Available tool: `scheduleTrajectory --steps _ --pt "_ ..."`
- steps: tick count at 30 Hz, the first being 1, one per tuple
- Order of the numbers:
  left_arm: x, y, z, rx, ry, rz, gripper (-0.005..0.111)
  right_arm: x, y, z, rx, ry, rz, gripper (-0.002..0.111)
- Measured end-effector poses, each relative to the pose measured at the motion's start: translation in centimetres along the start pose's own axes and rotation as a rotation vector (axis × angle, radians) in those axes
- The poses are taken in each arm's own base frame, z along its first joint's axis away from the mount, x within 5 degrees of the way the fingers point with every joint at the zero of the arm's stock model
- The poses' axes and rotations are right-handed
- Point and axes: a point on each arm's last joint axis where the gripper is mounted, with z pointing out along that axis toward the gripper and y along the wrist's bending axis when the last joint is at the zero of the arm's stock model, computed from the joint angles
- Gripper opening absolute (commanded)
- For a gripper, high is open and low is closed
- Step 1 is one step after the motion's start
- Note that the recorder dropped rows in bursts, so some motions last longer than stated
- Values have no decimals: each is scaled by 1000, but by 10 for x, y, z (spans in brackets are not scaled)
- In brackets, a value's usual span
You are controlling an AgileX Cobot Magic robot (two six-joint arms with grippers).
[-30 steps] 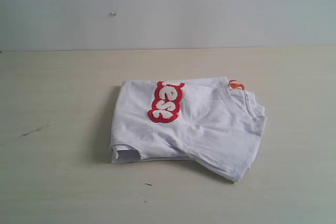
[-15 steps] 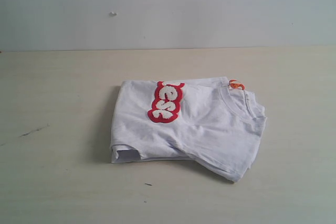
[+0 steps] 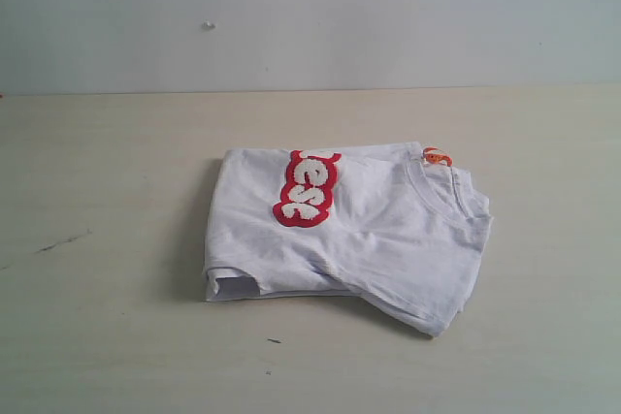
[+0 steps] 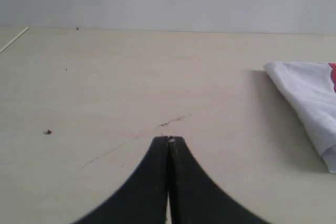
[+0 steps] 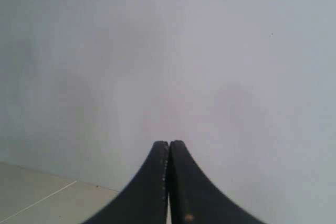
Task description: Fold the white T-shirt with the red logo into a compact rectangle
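On table (image 3: 97,288) — folded white T-shirt (image 3: 388,230); L gripper (image 4: 168,141), R gripper (image 5: 168,144) both closed, empty.

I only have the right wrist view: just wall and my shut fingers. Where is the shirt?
Observer: The T-shirt lies folded on the table in the exterior view, and no arm shows in that view.
Operator: Is it a clean rectangle?
Observer: Not quite. The collar end runs slanted, and a lower layer pokes out at the near left corner.
Operator: And the left gripper?
Observer: The left gripper is shut and empty, apart from the T-shirt. Only a corner of it shows at the edge of that wrist view.
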Motion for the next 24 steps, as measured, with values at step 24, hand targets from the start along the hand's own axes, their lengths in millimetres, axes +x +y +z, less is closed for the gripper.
scheduleTrajectory --steps 24 --pt "1 0 0 0 9 0 0 0 0 0 2 1 -6 0"
